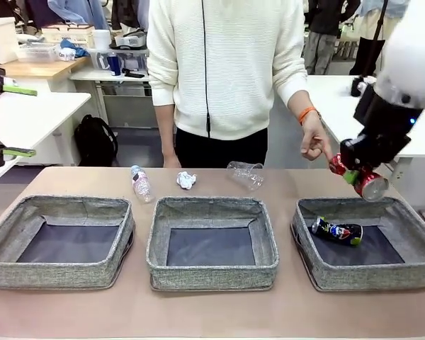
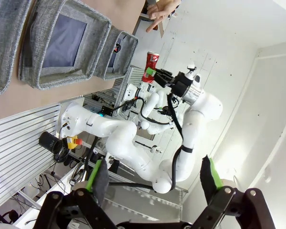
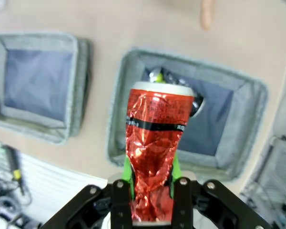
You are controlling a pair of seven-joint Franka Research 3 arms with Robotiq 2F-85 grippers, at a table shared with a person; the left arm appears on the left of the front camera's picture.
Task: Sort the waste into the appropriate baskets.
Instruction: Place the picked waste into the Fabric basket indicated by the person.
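My right gripper (image 1: pixel 353 174) is shut on a crushed red can (image 1: pixel 372 186), held in the air over the back rim of the right basket (image 1: pixel 354 275). In the right wrist view the red can (image 3: pixel 155 119) stands between the green pads of the gripper (image 3: pixel 151 168), above that basket (image 3: pixel 118 124). A crushed dark can (image 1: pixel 337 231) lies inside it. A clear bottle (image 1: pixel 140 183), crumpled white paper (image 1: pixel 186 180) and a clear cup (image 1: pixel 246 174) lie behind the middle basket (image 1: pixel 212 273). The left basket (image 1: pixel 57 273) holds nothing. My left gripper (image 1: pixel 18 120) hangs open at the far left, off the table.
A person in a white sweater stands at the far side, one hand (image 1: pixel 315 145) pointing down close to the red can. The fingertip (image 3: pixel 206 12) shows beyond the right basket. In the left wrist view the open left gripper (image 2: pixel 152 176) faces the right arm and its can (image 2: pixel 151 67).
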